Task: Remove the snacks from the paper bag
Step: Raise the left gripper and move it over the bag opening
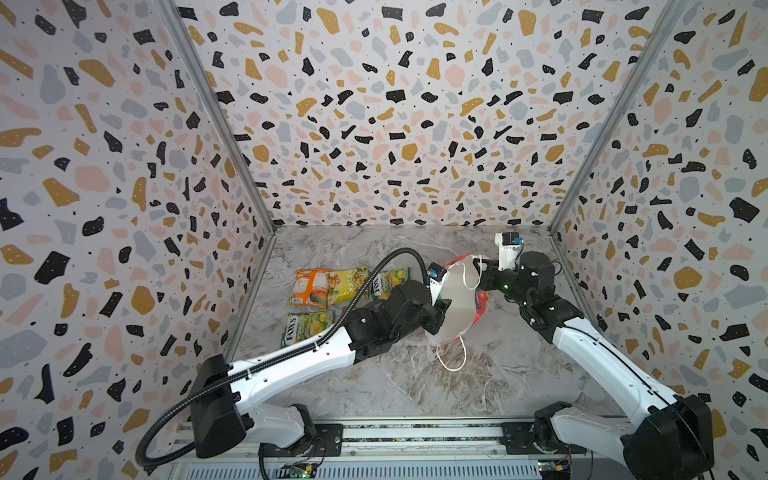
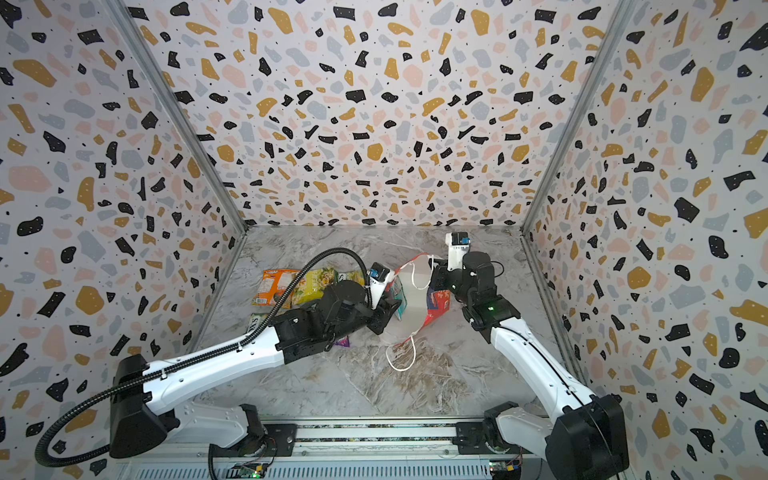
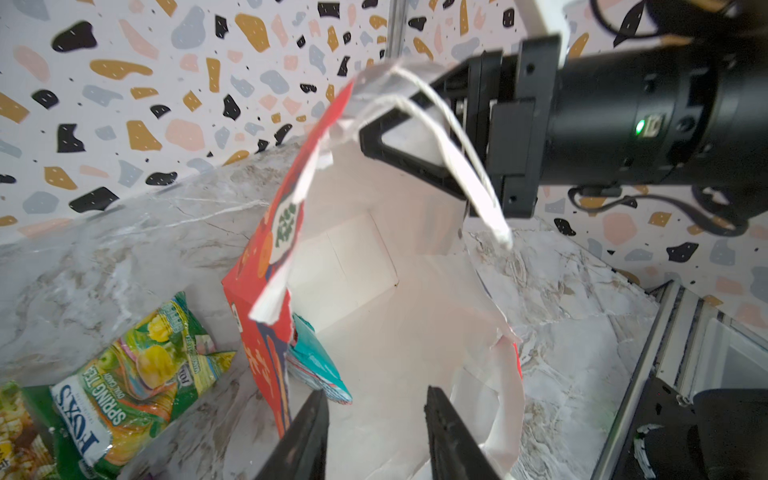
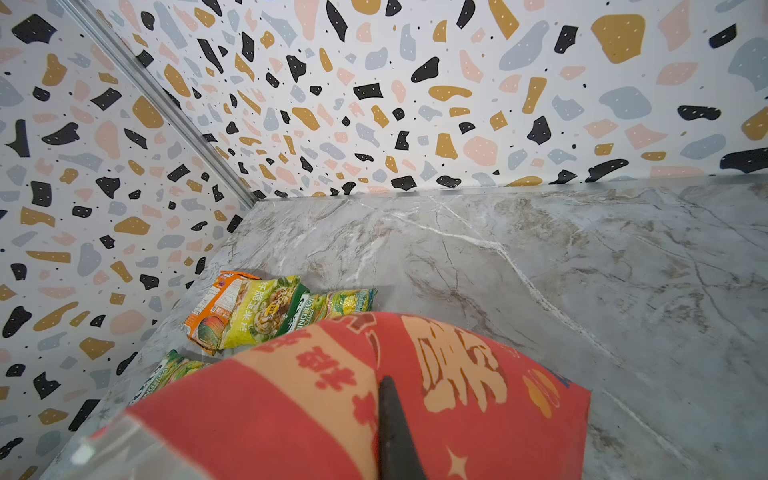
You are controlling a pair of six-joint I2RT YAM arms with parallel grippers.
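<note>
Left gripper (image 3: 376, 395): fingers parted, nothing between them, poised at the mouth of the red boxy paper gift bag (image 3: 266, 257) with gold characters and a white lining.

Right gripper (image 3: 368, 135): clenched on the bag's far rim, beside one white cord handle (image 3: 465, 166). The mouth gapes toward the left arm.

Bag sits right of centre on the grey marble tabletop (image 1: 498, 374). Second cord handle (image 1: 451, 357) trails on the table on the near side.

Teal crinkly packet (image 3: 316, 365): deep inside, against the bag's left wall. Contact with the left fingers cannot be told.

Left of the bag, on the table:
- Far row, left to right: orange packet (image 1: 309, 286), yellow packet (image 1: 347, 284), green-yellow FOX'S packet (image 1: 390, 282).
- Nearer: green FOX'S packet (image 1: 305, 328).
- Purple packet (image 2: 343, 341), mostly hidden under the left arm.
</note>
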